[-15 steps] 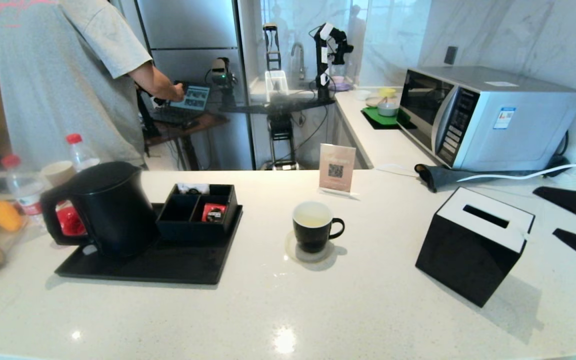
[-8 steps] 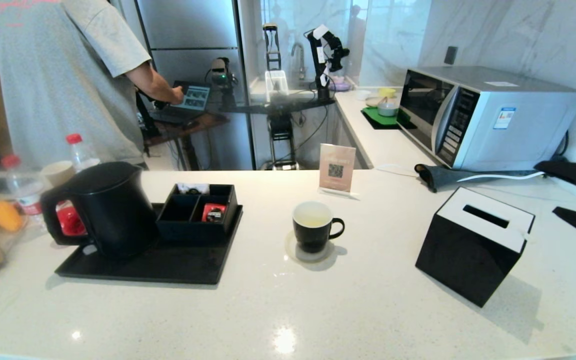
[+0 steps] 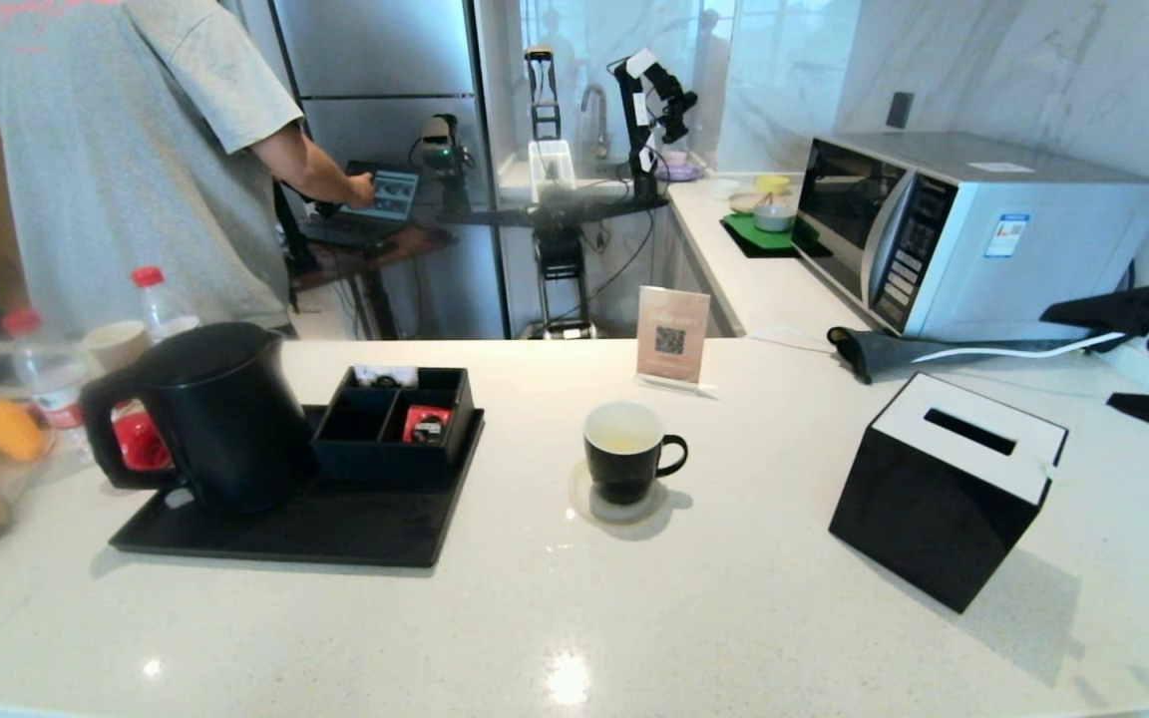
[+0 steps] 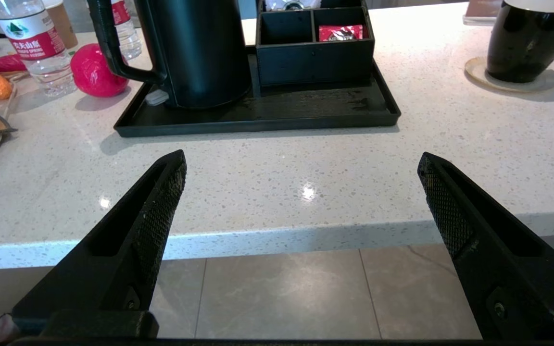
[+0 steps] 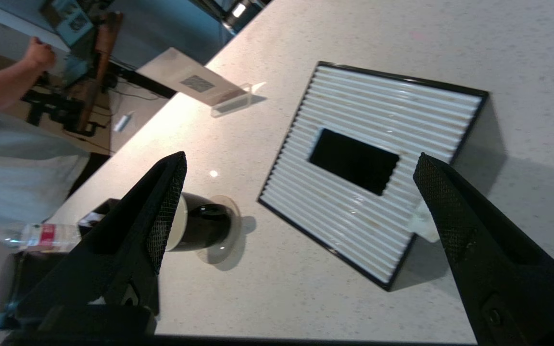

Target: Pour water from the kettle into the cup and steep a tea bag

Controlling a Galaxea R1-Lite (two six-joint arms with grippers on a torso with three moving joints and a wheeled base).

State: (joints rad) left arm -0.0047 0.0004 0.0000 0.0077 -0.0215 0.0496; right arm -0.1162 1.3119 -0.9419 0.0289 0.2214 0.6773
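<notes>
Fingers on my right gripper are spread, empty, to the right of the tissue box; left likewise, parked off the worktop. Kettle sits untouched ahead; cup shows faint yellowish liquid, no tea bag visible in it.

tea bag: visible in black box | kettle: top cropped | cup: partly pincer-hidden
</notes>
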